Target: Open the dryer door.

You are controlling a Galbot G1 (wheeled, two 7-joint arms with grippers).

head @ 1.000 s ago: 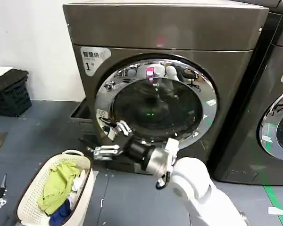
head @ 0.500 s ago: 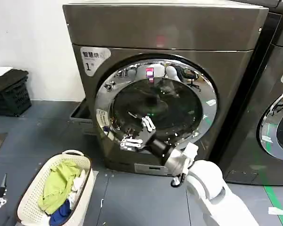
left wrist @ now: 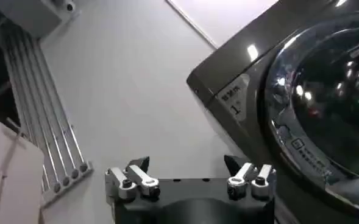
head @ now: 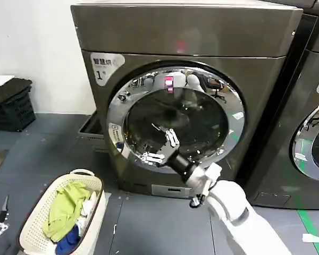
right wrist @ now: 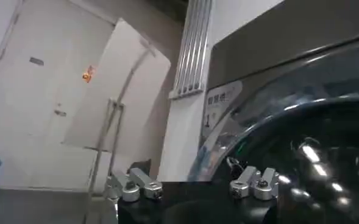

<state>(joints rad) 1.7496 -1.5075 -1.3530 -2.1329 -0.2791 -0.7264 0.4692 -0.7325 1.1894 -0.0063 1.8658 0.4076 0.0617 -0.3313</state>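
Right gripper (head: 162,147) hangs spread wide and holding nothing, right in front of the door (head: 119,114), low on the glass and just inside the lower chrome rim; from where I stand the door looks shut flush on the dryer (head: 202,37); nothing gripped yet, so finding a hold and swinging it out are both left.

Left gripper (left wrist: 190,181) waits off to the side, fingers apart.

Head view is bright & even, soft light from above. The dryer door (head: 175,119) chrome rim is shiny, w/ mirror pics of the room & small white glints. Its glass middle is dark. Both wrist views are dimmer & a bit blurry. Shadows on the floor (head: 48,138) are faint.
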